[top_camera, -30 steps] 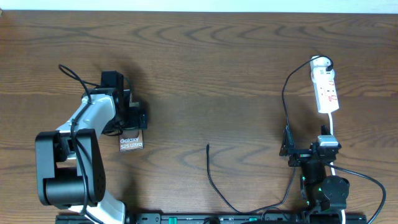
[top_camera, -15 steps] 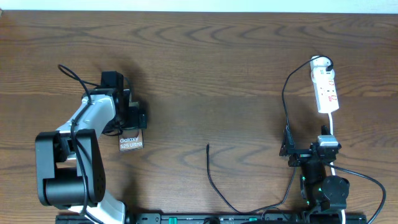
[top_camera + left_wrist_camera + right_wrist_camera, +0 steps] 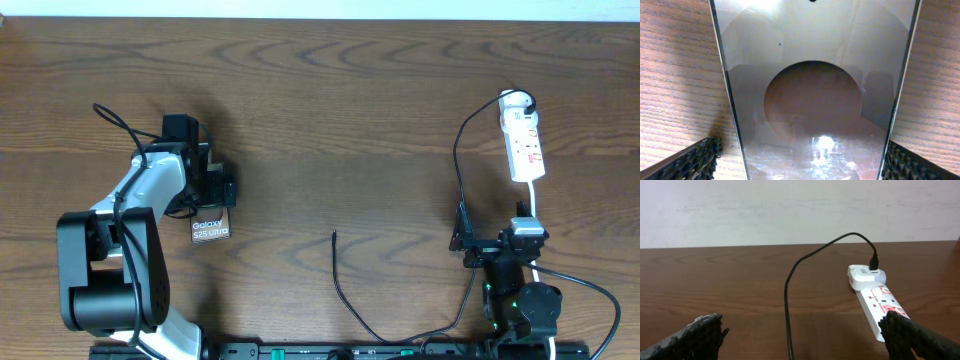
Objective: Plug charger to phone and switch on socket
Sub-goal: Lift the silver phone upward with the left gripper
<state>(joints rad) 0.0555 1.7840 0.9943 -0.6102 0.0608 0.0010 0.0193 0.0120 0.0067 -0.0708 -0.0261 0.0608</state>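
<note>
A: Overhead view first: at which step?

B: Seemingly the very start. Wide-open left claw [image 3: 205,190], fingers [image 3: 690,160] either side of the phone [image 3: 211,230], lying flat on the table [image 3: 330,120] at its left, not gripped. Equally wide right claw [image 3: 498,238], empty, facing the socket [image 3: 523,140] at far right.

A: Next move?

B: Probably closing on the phone's edges, then fetching the free tip of the charger [image 3: 340,285], mid-table and well apart from the phone. Calls for a fine pinch on thin cable. Switch not yet pressed, by the look of it.

A: Count?

B: One phone, one charger, one socket, one white cord [image 3: 534,200], two claws.
</note>
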